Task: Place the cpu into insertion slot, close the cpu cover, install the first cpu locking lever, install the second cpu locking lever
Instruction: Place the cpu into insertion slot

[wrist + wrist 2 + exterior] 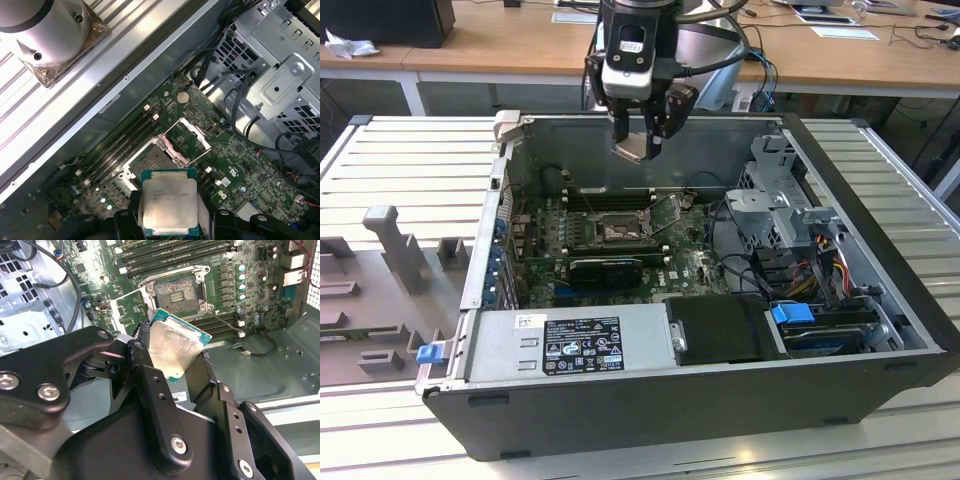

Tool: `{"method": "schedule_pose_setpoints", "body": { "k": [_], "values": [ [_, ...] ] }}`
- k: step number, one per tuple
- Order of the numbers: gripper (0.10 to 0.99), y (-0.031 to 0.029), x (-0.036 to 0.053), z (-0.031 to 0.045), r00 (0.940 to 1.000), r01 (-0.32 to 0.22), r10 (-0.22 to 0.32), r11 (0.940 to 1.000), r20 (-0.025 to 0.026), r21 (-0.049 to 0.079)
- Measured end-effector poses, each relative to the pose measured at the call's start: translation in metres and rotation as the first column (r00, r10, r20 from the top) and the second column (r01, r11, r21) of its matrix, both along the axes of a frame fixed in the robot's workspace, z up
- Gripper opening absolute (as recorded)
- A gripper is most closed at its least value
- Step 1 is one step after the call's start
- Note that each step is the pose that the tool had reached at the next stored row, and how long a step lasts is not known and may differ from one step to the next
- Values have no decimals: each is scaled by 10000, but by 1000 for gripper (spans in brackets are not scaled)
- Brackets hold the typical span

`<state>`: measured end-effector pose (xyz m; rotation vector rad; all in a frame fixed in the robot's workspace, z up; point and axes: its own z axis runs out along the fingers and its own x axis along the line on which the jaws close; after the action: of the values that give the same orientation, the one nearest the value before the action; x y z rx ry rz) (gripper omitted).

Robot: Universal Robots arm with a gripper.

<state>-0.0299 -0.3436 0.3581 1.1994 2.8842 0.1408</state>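
My gripper (635,150) hangs above the open computer case, shut on the cpu (631,148). In both wrist views the cpu (175,347) (169,200) is a silver-topped square chip with a green edge, clamped by two opposite edges between the black fingers (150,385). The insertion slot (619,229) (175,290) (150,160) lies open and bare on the green board, below the chip and well apart from it. The cpu cover (187,139) (125,309) stands swung up beside the slot. Thin wire levers stick up next to the socket.
Long black memory sticks (605,198) lie behind the socket, and a black card (605,268) in front of it. A metal drive cage (775,205) with cables fills the exterior view's right, and the power supply (575,345) the front. A grey fixture tray (380,290) sits outside the case.
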Motion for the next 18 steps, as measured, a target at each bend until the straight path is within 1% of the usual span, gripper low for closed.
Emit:
{"method": "schedule_pose_setpoints", "body": {
  "k": [4,8,10,12,15,17,18],
  "values": [
    [529,0,0,-1,9990,444,-444,9990,1,0],
    [529,0,0,-1,9973,736,-736,9973,0,0],
    [529,0,0,-2,9958,911,-911,9958,0,0],
    [529,0,0,-4,9930,1179,-1179,9930,1,-1],
    [529,0,0,-8,9846,1746,-1746,9846,0,-2],
    [529,0,-8,-14,9732,2298,-2298,9732,0,-3],
    [529,0,-13,-15,9710,2389,-2389,9710,1,-3]
  ]
}}
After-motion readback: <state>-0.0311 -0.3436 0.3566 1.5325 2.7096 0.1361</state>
